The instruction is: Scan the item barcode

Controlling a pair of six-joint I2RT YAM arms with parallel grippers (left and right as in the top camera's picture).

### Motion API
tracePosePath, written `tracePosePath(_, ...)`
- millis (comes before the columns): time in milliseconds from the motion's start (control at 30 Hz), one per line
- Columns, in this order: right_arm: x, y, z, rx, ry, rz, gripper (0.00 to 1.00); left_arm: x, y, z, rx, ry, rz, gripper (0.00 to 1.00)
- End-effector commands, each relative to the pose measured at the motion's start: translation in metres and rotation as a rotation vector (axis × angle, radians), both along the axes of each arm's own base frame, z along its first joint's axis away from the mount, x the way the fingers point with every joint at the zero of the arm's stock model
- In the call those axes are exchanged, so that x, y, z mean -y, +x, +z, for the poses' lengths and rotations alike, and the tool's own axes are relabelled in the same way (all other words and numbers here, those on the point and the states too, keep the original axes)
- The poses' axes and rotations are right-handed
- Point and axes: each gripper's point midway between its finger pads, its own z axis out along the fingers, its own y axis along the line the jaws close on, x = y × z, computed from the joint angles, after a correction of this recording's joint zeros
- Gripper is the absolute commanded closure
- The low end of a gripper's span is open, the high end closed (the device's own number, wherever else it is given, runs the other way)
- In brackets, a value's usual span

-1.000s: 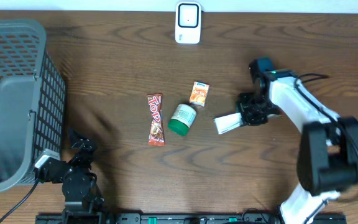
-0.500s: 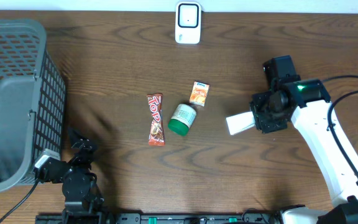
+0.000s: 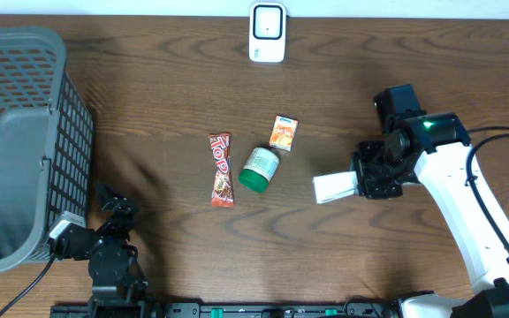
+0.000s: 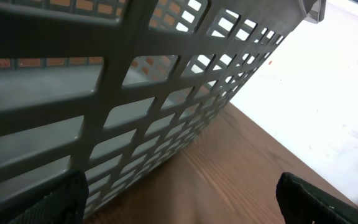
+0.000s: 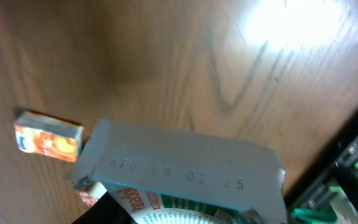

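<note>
My right gripper (image 3: 360, 181) is shut on a white carton (image 3: 334, 187), which sticks out to its left over the table, right of centre. In the right wrist view the carton (image 5: 185, 165) fills the lower middle; its grey end flap carries an embossed date, and a face printed in green and red shows below. The white scanner (image 3: 267, 32) stands at the table's far edge, well apart from the carton. My left gripper (image 4: 182, 208) is open with nothing in it, by the basket at the front left.
A grey mesh basket (image 3: 25, 141) fills the left side. A red candy bar (image 3: 222, 169), a green-capped jar (image 3: 259, 168) and a small orange packet (image 3: 283, 133) lie mid-table, left of the carton. The orange packet (image 5: 47, 138) also shows in the right wrist view.
The right arm lifted the carton, then brought it a little toward the front of the table. The left arm has not moved.
</note>
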Motion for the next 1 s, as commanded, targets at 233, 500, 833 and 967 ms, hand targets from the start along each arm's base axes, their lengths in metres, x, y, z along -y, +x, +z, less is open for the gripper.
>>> tracePosePath(233,-0.030,-0.009,0.013,-0.087,0.205,-0.098,0.62,-0.003,-0.003,-0.011,-0.034,0.005,0.022,0.03)
tracePosePath(500,-0.042,-0.014,0.003,-0.202,0.266,-0.130,0.61,-0.003,-0.003,-0.011,-0.034,0.005,0.022,0.03)
tracePosePath(833,-0.048,-0.012,-0.022,-0.332,0.288,-0.157,0.64,-0.003,-0.003,-0.011,-0.035,0.006,0.022,0.03)
tracePosePath(967,-0.047,-0.010,-0.024,-0.324,0.291,-0.150,0.65,-0.003,-0.003,-0.011,-0.035,0.005,0.021,0.03)
